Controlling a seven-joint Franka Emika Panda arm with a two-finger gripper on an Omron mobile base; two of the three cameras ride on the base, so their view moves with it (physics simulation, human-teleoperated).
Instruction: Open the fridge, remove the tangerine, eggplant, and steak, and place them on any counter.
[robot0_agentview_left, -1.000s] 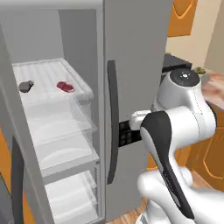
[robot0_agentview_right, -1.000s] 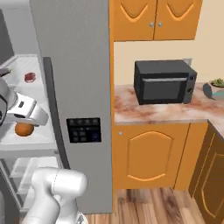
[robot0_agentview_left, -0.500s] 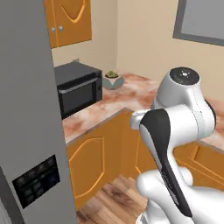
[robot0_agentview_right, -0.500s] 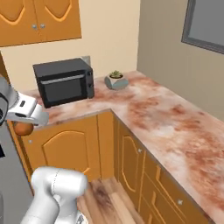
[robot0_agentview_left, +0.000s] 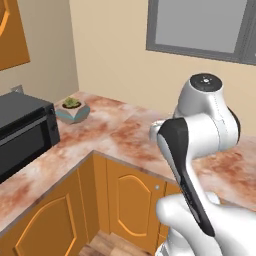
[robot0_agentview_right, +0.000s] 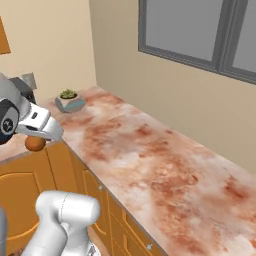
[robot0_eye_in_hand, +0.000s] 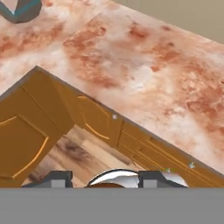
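Beneath the gripper (robot0_agentview_right: 36, 140), the tangerine (robot0_agentview_right: 35, 144) sits clamped between the jaws, held in the air just off the counter (robot0_agentview_right: 165, 165) edge, above the cabinet fronts. Risk: release at this position would drop the fruit to the floor; once set down, a round fruit may roll off.

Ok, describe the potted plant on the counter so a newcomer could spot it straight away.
Start at the marbled reddish counter that bends around the corner under the window. Near the back wall, just beside the black microwave, stands the potted plant: green leaves in a grey-blue bowl, the only small thing standing on that stretch of worktop.
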